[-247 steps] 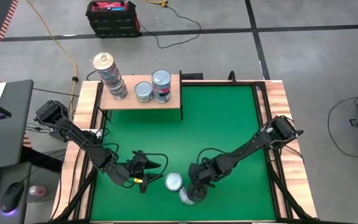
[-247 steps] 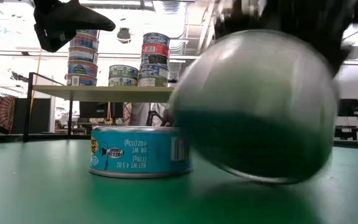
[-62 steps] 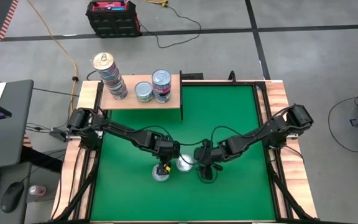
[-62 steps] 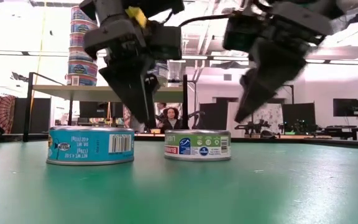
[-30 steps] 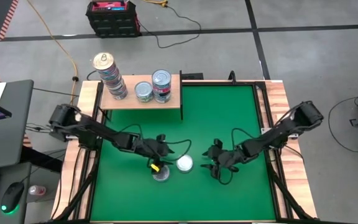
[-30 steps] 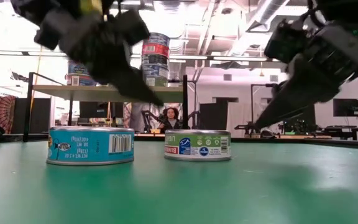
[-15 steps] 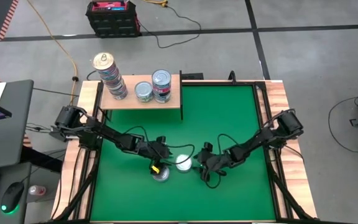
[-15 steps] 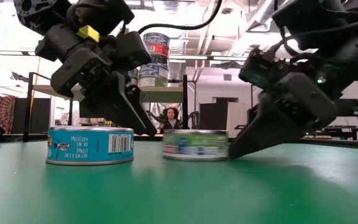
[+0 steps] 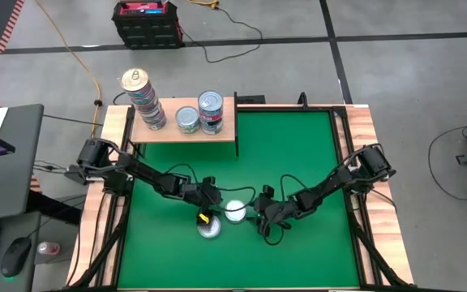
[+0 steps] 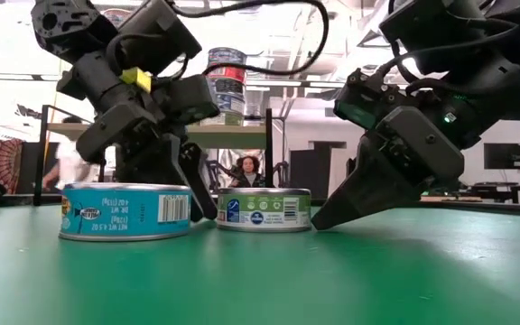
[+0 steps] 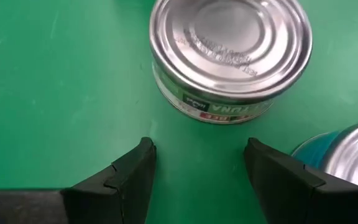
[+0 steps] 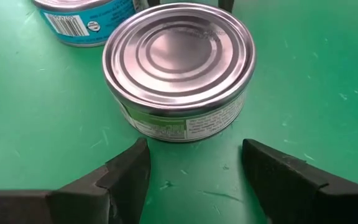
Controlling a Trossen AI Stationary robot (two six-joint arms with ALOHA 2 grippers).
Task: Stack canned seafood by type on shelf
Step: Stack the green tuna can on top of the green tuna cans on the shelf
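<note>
Tins are what we see spread over two places: on the green mat [image 9: 298, 154], the shelf [image 9: 186, 130] at its far left corner carries three stacks. Our left gripper [image 9: 214, 199] and right gripper [image 9: 255, 217] both stand open, low on the mat, one on each side of a green-labelled tin [image 10: 264, 208] — neither holds it. A blue-labelled tin [image 10: 125, 211] sits just beside it, near the left gripper.

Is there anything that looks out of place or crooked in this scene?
The tallest stack of tins at the shelf's far-left end stands straight. Two tins stay loose on the green mat.
</note>
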